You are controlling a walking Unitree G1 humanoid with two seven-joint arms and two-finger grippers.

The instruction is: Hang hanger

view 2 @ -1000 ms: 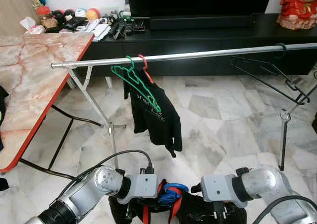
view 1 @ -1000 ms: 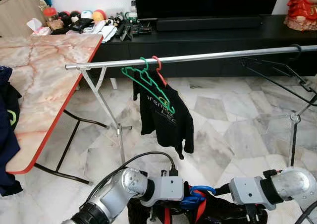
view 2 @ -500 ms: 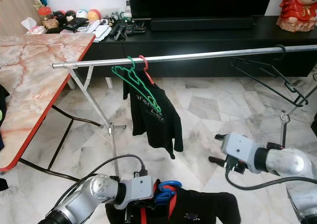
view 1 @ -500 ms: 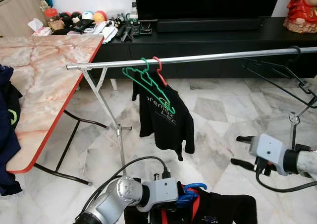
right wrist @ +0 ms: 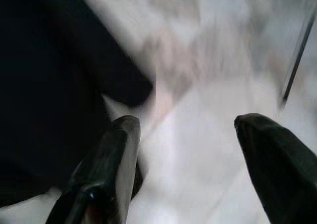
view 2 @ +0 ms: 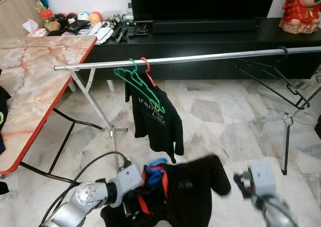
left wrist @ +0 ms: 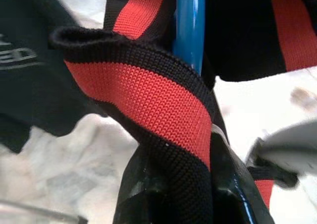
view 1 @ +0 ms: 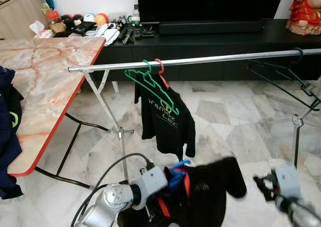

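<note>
A blue hanger (view 1: 176,166) carries a black garment (view 1: 213,187) with a red-striped collar (left wrist: 148,100). My left gripper (view 1: 168,179) is shut on the hanger's neck and collar, low in front of me. The blue hanger (left wrist: 189,26) rises between its fingers (left wrist: 136,189). A silver rail (view 1: 210,59) runs across above. On the rail hang a green hanger (view 1: 150,85), a red hanger (view 1: 160,70) with a black shirt (view 1: 166,120), and a black hanger (view 1: 281,79) at the right. My right gripper (view 1: 263,182) is open, low at the right, beside the garment's sleeve (right wrist: 49,85).
A marble table (view 1: 50,81) with a red edge stands at the left, with dark clothes (view 1: 7,136) on its near end. The rack's legs (view 1: 120,136) and right post (view 1: 296,141) stand on the marble floor. A black TV console (view 1: 225,36) lies behind.
My left gripper has shifted the blue hanger and garment a little and tilted them. The right gripper left the garment, swung out to the right, then dropped lower.
</note>
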